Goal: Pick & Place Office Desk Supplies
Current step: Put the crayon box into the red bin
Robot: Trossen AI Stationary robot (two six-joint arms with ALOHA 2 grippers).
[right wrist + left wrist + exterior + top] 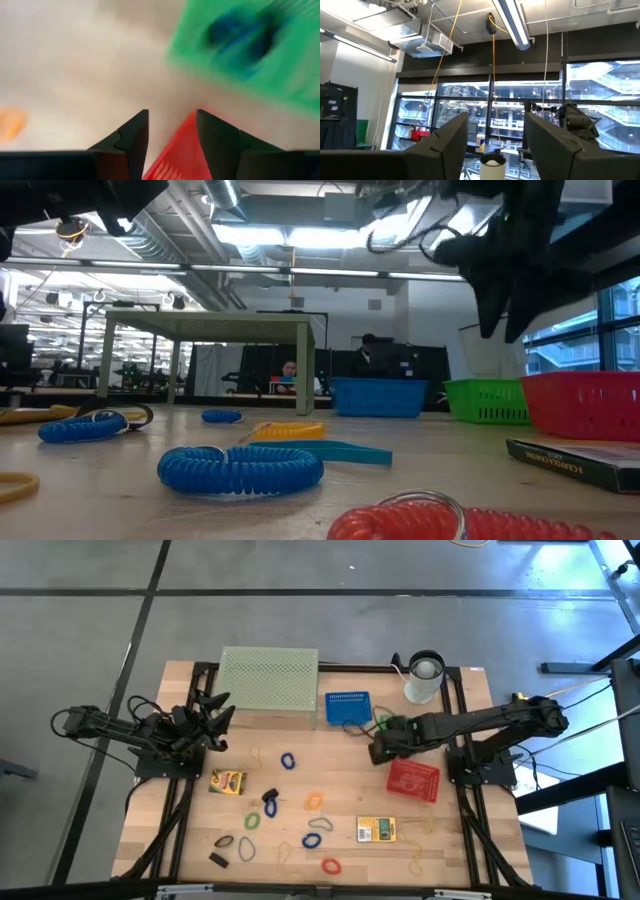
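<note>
Supplies lie loose on the wooden table [450, 850], a blue band loop [288, 760] well apart from the right gripper [378, 753], which hangs empty with fingers parted beside the red basket [413, 781], while the left gripper [215, 718], open, waits near the mesh stand [268, 686].

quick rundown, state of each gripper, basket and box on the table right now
left gripper: open, empty, raised by the mesh stand
right gripper: open, empty, between green basket and red basket
green basket: upright, blue item inside
red basket: upright, contents unclear
blue basket: upright
left card box: lying flat
right card box: lying flat
</note>
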